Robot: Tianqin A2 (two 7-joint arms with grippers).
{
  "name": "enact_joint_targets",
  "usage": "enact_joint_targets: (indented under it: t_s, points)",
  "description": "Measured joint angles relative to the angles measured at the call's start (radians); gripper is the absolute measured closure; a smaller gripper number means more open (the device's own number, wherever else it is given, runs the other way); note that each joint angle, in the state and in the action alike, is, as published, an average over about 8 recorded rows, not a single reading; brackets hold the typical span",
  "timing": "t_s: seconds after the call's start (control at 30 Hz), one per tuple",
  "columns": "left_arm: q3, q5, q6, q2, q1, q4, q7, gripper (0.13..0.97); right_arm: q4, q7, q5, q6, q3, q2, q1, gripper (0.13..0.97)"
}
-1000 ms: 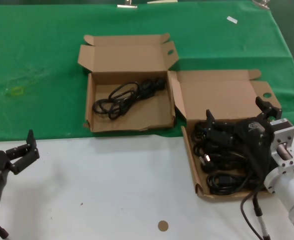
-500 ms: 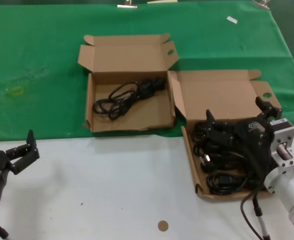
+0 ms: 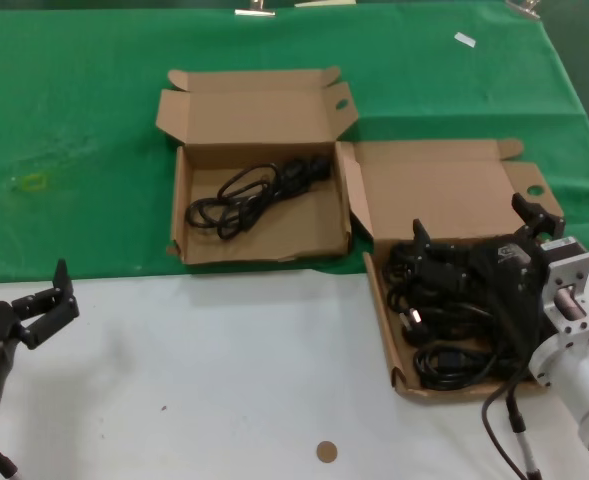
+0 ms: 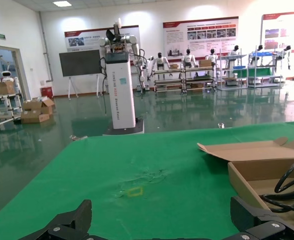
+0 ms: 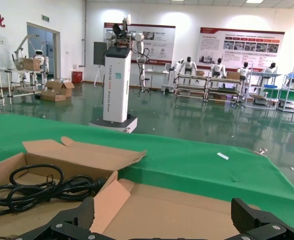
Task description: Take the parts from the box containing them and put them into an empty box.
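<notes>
The box with the round hole lies open at the right and holds several black cables. My right gripper hovers open and empty just above these cables; in the right wrist view its fingers frame the box's lid. The box with the oval hole lies open at the back left on the green cloth, with one black cable in it, which also shows in the right wrist view. My left gripper is parked open and empty at the lower left.
A white table fills the front, with a small brown disc on it. A yellow mark and a white tag lie on the cloth. The two boxes almost touch at their near corners.
</notes>
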Motion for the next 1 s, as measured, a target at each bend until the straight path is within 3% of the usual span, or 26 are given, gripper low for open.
enact_joint_targets:
  t_s: [1.0]
  points:
    - [0.000,0.000,0.000,0.000,0.000,0.000,0.000,0.132,0.000,0.000,0.000,0.000,0.000,0.000,0.000,0.129]
